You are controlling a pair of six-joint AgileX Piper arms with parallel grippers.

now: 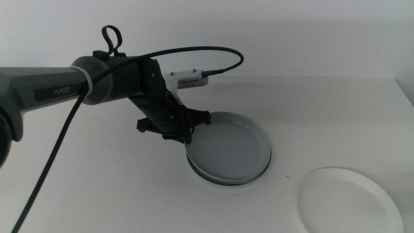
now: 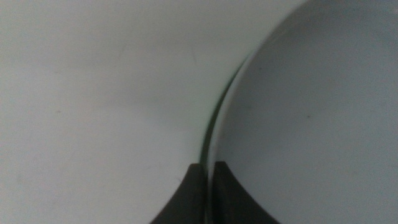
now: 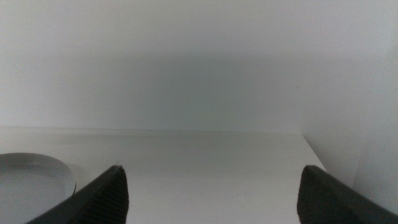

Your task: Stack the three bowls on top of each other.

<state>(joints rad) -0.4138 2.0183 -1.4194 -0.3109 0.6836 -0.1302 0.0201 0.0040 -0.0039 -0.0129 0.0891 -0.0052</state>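
Now, table [image 1: 336, 110]: I keep the lift low over it.
Grey bowl [image 1: 229, 147]: sits on the green bowl [image 1: 217, 180], mid-table.
White bowl [image 1: 349, 200]: near right, apart.
Left pincer [image 1: 185, 137]: pinched on grey rim; I hold level.
Right pincer [image 3: 211, 193]: wide, waiting.

My left gripper [image 1: 183, 131] at left rim of upper bowl [image 1: 229, 145], jaws pinched on that rim. Upper bowl sits in lower bowl [image 1: 213, 176], only thin edge of lower one showing at near side. This stack near table [image 1: 116, 194] centre. Third bowl [image 1: 349, 200] alone at near right corner of table, well apart from stack. My right gripper [image 3: 211, 186] over table's right part, jaws spread wide, touching nothing.
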